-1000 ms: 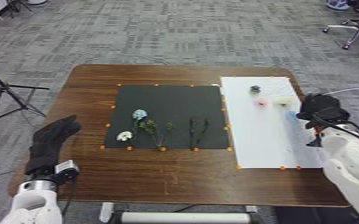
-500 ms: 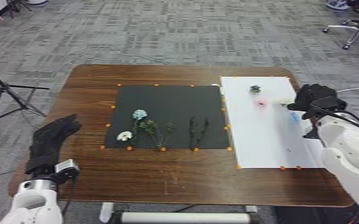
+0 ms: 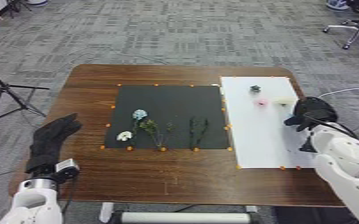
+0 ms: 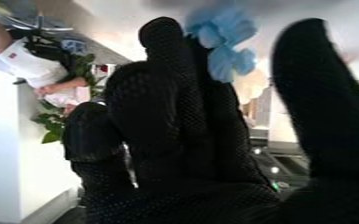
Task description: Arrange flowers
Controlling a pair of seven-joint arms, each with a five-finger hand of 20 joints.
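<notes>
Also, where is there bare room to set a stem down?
The far part of the black mat, beyond the blue flower; the table between mat and near edge; the white sheet's near-left part. It is crowded around the pink flower, pale flower and right hand.

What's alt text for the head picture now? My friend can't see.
A robot's right hand is over the right edge of a white sheet with flowers on a brown table. More flowers lie on a black mat; the left hand is left of it.

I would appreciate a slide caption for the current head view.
Blue flower and white flower on black mat, right hand at edge of white sheet.
</notes>
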